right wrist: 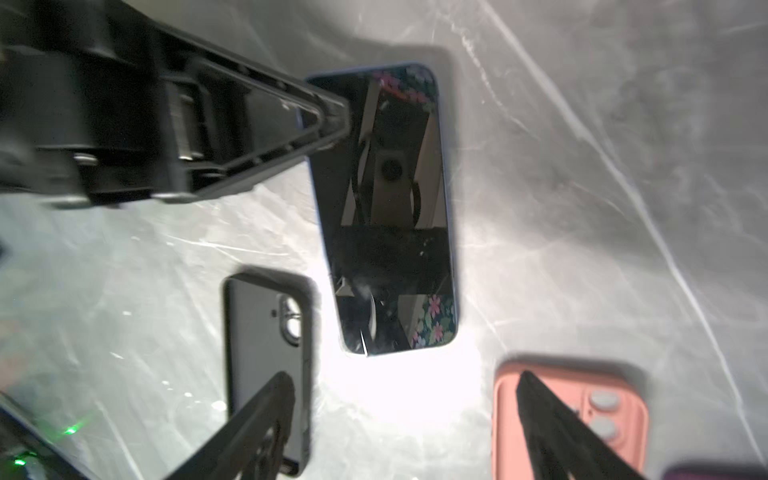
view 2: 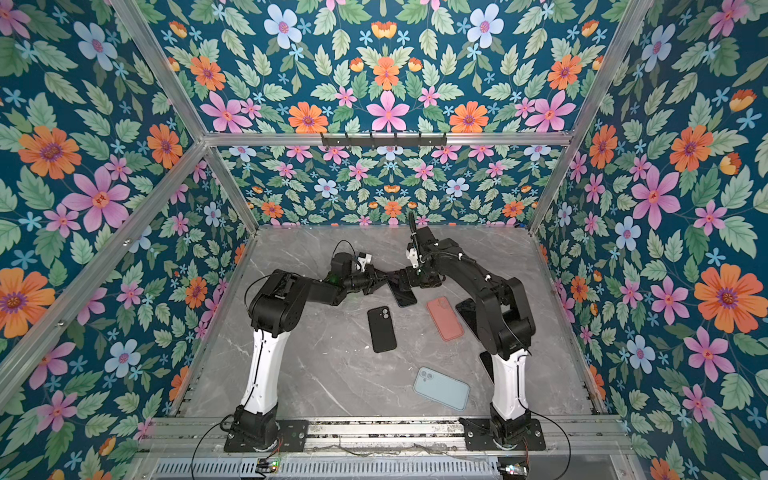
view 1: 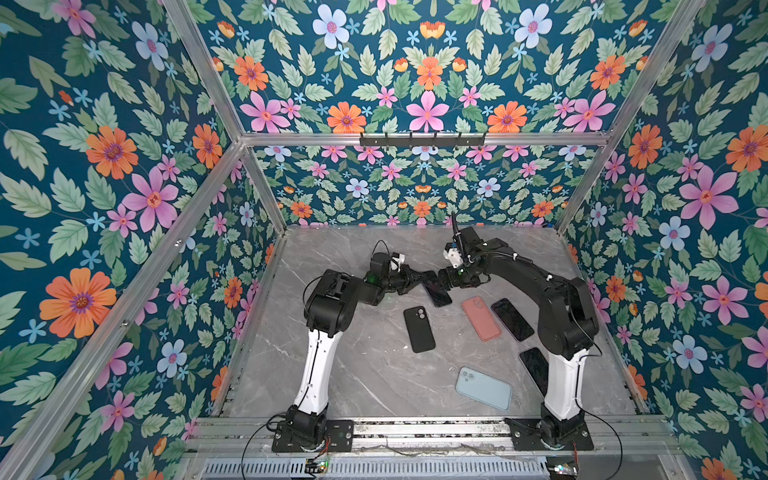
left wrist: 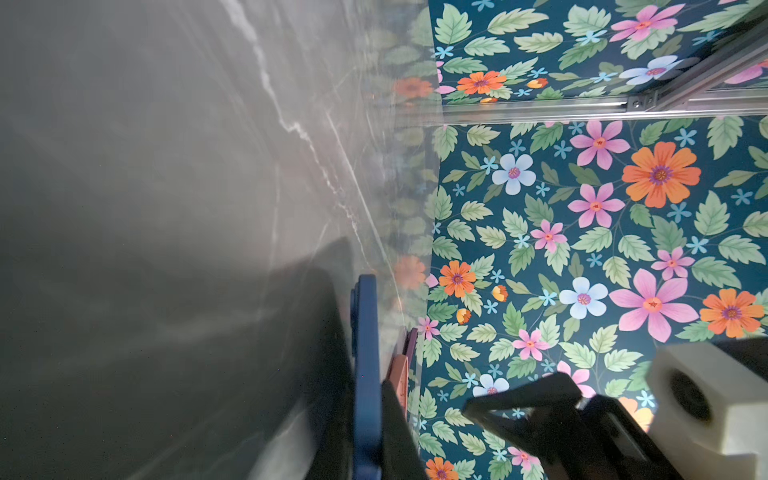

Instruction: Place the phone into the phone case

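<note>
Right wrist view: a phone point(right wrist: 386, 208) with a dark glass screen and a blue rim lies face up over the grey marble table point(right wrist: 582, 166), its shadow suggesting it is raised a little. The left gripper point(right wrist: 332, 120) is pinched tight on one long edge near a corner. The right gripper point(right wrist: 403, 380) hangs above with its two fingers spread wide, holding nothing. An empty black case point(right wrist: 266, 353) lies just beside the phone, camera hole showing, and a pink case point(right wrist: 573, 415) sits on the other side. In both top views the two grippers meet over the phone point(view 1: 436, 291) near the middle of the table. To do this step well, the corner pinch alone looks likely to let the phone swing, so a second hold from the open gripper on the opposite edge should steady it. Then the phone's camera end needs lining up with the hole in the chosen case.
</note>
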`<action>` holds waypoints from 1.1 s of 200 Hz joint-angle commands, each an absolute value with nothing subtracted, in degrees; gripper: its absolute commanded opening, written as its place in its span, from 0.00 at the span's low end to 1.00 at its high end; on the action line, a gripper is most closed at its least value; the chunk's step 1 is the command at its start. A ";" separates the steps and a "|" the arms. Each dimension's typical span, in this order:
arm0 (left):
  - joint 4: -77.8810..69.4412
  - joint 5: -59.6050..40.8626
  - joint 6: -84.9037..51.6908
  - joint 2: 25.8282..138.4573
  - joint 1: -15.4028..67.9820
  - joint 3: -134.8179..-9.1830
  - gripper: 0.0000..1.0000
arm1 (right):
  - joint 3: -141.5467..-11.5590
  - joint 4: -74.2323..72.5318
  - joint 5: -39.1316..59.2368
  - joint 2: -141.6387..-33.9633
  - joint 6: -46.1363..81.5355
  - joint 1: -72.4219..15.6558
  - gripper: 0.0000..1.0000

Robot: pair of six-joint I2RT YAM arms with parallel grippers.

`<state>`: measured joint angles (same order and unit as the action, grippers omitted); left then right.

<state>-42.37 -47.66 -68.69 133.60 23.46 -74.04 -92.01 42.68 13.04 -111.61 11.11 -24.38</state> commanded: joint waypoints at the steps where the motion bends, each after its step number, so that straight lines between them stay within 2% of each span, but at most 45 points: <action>1: -48.71 -45.72 -72.01 131.85 23.73 -73.21 0.06 | -84.72 35.56 14.44 -105.04 23.04 -24.46 0.81; 39: -55.59 -42.17 -78.14 126.80 24.50 -67.15 0.02 | -61.87 10.17 21.83 -89.90 47.27 -24.86 0.75; 71: -65.69 -40.23 -85.90 126.09 25.20 -62.90 0.01 | -49.40 -6.75 24.87 -85.13 65.53 -25.35 0.72; 92: -67.50 -39.36 -87.10 125.11 25.99 -61.50 0.01 | -43.19 -16.93 24.07 -82.60 72.31 -25.39 0.70; 140: -67.63 -37.97 -86.82 121.99 26.55 -57.36 0.00 | -36.45 -21.13 18.12 -75.82 74.05 -25.27 0.71; 163: -70.94 -38.74 -88.48 121.99 26.89 -56.31 0.00 | -34.10 -21.89 18.51 -73.50 73.22 -24.42 0.71; 220: -72.62 -38.23 -88.67 122.87 27.50 -54.58 0.00 | -32.04 -13.27 14.66 -65.08 66.39 -24.00 0.73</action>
<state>-67.57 -38.48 -87.50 123.00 27.27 -54.83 -32.49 -15.97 17.02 -66.78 68.47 -24.05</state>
